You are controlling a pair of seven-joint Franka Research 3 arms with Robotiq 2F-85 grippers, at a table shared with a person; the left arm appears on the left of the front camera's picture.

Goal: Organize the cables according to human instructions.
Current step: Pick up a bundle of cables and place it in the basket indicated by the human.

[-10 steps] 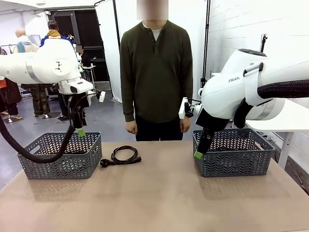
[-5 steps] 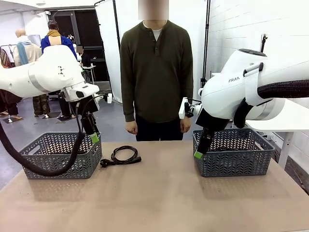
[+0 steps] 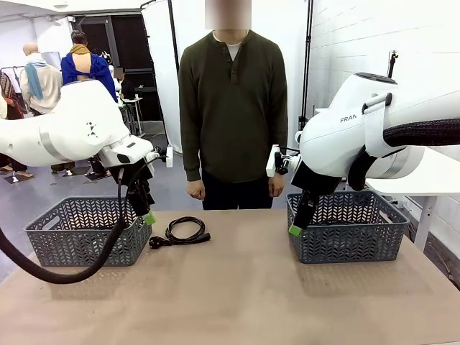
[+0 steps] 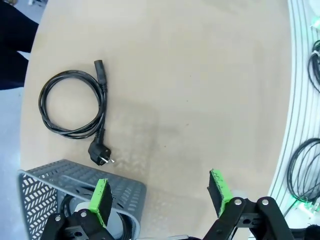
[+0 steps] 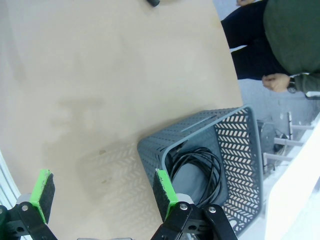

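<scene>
While the person (image 3: 232, 108) stands at the far edge of the table (image 3: 237, 295) with both arms down, one coiled cable (image 3: 183, 231) lies on the tabletop between the two grey baskets, close to the left basket (image 3: 86, 233), its plug end toward that basket. The left gripper (image 3: 146, 213) hangs just above the left basket's inner corner, near the coil but not touching it; in the left wrist view its green pads (image 4: 100, 199) stand wide apart with nothing between them, and the same cable (image 4: 75, 112) shows as a round loop on the table beyond the basket corner (image 4: 75, 180). The right gripper (image 3: 296, 226) hangs at the near left corner of the right basket (image 3: 352, 230); in the right wrist view its pads (image 5: 162, 187) are spread and empty, over the basket rim (image 5: 200, 122), and another coiled cable (image 5: 200, 167) lies inside that basket.
</scene>
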